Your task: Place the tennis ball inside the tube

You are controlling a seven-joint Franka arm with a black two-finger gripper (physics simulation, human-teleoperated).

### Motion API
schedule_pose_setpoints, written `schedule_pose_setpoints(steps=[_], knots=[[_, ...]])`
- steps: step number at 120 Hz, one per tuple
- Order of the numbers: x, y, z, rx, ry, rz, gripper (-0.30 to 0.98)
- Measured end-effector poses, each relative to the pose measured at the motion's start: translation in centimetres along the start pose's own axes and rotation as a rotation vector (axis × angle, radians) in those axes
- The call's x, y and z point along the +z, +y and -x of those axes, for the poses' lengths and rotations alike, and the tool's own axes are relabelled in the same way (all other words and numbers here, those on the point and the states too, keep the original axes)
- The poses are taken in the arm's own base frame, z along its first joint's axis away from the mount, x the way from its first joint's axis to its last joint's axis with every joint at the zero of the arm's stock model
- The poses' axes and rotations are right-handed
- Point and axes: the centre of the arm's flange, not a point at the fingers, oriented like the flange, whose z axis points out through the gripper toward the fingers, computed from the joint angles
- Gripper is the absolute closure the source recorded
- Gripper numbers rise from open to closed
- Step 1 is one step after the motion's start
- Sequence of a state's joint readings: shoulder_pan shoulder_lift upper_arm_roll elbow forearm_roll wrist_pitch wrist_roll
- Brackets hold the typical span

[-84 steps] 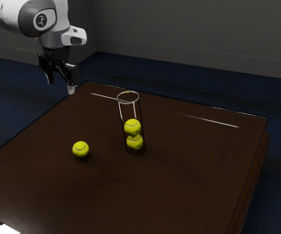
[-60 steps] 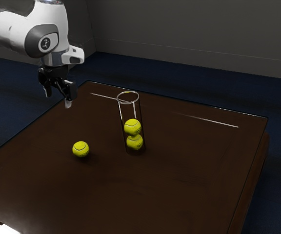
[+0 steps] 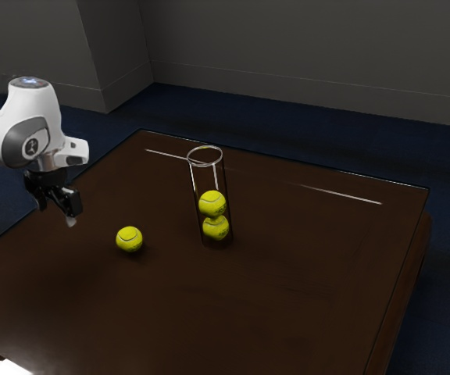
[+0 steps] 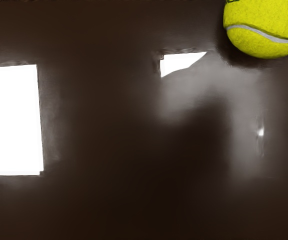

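Note:
My gripper [image 3: 55,212] hangs above the table in the exterior view, its two fingers apart with nothing between them. A loose yellow tennis ball [image 3: 130,239] rests on the tabletop, lower than my hand and toward the exterior view's right from it. The clear tube [image 3: 194,187] stands upright beyond that ball, farther toward the exterior view's right. Inside it, one tennis ball [image 3: 212,204] is stacked on another tennis ball [image 3: 216,228]; the upper part holds no ball. In the wrist view, part of a tennis ball [image 4: 265,30] appears on the table surface.
The dark brown table [image 3: 287,273] extends around the tube and the loose ball. A bright white patch [image 3: 8,368] lies at the exterior view's lower left corner. White reflections [image 4: 11,120] mark the tabletop in the wrist view. Walls stand behind the table.
My hand has come down and shifted toward the exterior view's left, to a lower spot closer to the loose ball's height. The balls and the tube have stayed where they were.

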State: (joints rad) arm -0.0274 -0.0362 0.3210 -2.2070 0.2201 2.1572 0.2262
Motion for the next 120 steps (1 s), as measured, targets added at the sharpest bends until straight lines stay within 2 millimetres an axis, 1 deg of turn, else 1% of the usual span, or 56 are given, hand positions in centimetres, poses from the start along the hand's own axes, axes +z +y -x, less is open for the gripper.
schedule_pose_setpoints(steps=[9, 16, 20, 27, 35, 39, 47, 53, 57, 64, 67, 72, 80, 93, 97, 108, 117, 120], knots=[[1.1, 3.0, -0.1, 0.061, 0.012, -0.002, 0.0], [1.5, 4.7, 0.9, 0.087, 0.023, 0.007, 0.0], [1.6, 4.7, 1.6, 0.081, 0.026, 0.011, 0.0], [1.9, 3.8, 3.1, 0.048, 0.028, 0.022, 0.0], [1.8, 3.2, 3.7, 0.028, 0.034, 0.021, 0.0], [1.3, 3.0, 3.0, 0.036, 0.049, -0.002, 0.0], [0.4, 2.7, -0.5, 0.058, 0.079, -0.056, 0.0], [0.2, 3.1, -2.2, 0.076, 0.092, -0.077, 0.0], [0.7, 3.5, -3.0, 0.088, 0.093, -0.084, 0.0], [2.7, 4.3, -4.6, 0.106, 0.079, -0.093, 0.0], [3.4, 4.3, -5.0, 0.106, 0.077, -0.093, 0.0], [4.2, 3.7, -5.5, 0.09, 0.078, -0.088, 0.0], [4.8, 2.9, -5.8, 0.051, 0.092, -0.057, 0.0], [5.6, 3.3, -6.3, 0.03, 0.109, -0.011, 0.0], [5.4, 3.3, -6.9, 0.031, 0.12, -0.007, 0.0], [4.2, 3.8, -9.2, 0.06, 0.163, -0.016, 0.0], [4.1, 4.2, -9.9, 0.081, 0.173, -0.022, 0.0], [4.4, 4.4, -10.1, 0.088, 0.171, -0.022, 0.0]])
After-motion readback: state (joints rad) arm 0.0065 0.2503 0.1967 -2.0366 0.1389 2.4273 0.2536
